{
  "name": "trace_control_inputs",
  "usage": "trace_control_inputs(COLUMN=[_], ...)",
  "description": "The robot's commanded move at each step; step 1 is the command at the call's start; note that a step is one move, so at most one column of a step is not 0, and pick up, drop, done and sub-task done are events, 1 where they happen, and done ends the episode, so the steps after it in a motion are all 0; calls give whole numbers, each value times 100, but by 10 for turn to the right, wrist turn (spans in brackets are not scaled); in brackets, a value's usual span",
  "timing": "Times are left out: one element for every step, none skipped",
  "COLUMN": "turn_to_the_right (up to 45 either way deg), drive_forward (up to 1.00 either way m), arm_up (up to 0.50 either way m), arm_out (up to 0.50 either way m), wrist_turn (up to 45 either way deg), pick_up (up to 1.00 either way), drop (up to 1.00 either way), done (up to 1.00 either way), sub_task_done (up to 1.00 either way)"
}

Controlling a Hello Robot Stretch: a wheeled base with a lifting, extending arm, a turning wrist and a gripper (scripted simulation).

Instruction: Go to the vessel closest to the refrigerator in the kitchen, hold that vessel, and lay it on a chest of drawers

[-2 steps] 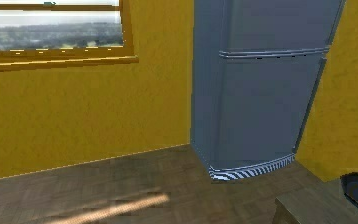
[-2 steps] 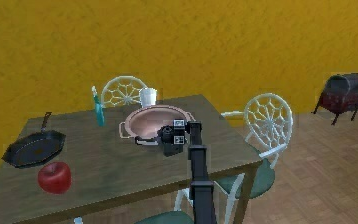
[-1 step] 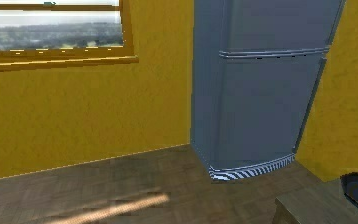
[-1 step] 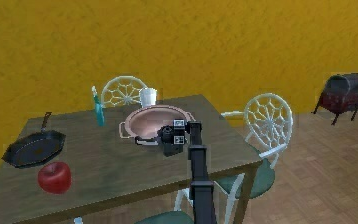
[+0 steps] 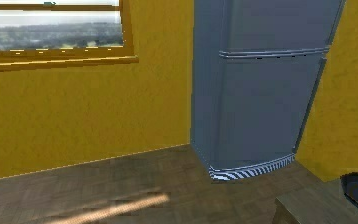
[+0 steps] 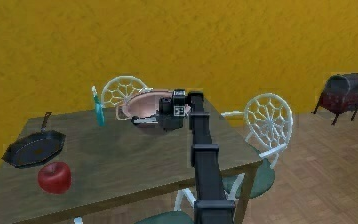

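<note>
Here we are at the table (image 6: pixel 107 150), and the arm (image 6: pixel 202 150) reaches out across the wood to the far side, where a shallow pinkish vessel (image 6: pixel 137 103) sits near the back edge. The end effector (image 6: pixel 155 118) is right at that vessel's rim, but with the bowl on the table behind it I cannot tell whether it has hold of anything, nor how its fingers are set. Ahead, the grey refrigerator (image 5: pixel 262 85) stands against the yellow wall, so this looks like the right corner of the kitchen. Now, the dangers. A slim blue bottle (image 6: pixel 98 105) stands just beside the vessel, and any sideways nudge could topple it. The vessel is wide and low, so a grip on one rim may let it tilt and slip as it comes up. A push outward could slide it off the back edge toward the white chair (image 6: pixel 122 92). The black pan (image 6: pixel 32 150) and red apple (image 6: pixel 55 177) lie well apart and look safe. I would judge the grasp the step in hand, with the carry yet to come.
</note>
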Motion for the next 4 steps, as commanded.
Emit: trace_control_inputs(turn_to_the_right=[0, 0, 0, 0], drive_forward=[0, 0, 0, 0], arm_up=[12, 0, 0, 0], arm_out=[0, 0, 0, 0], wrist_turn=[0, -450, -450, -120], pick_up=[0, 0, 0, 0], drop=[0, 0, 0, 0], done=[0, 0, 0, 0], sub_task_done=[0, 0, 0, 0])
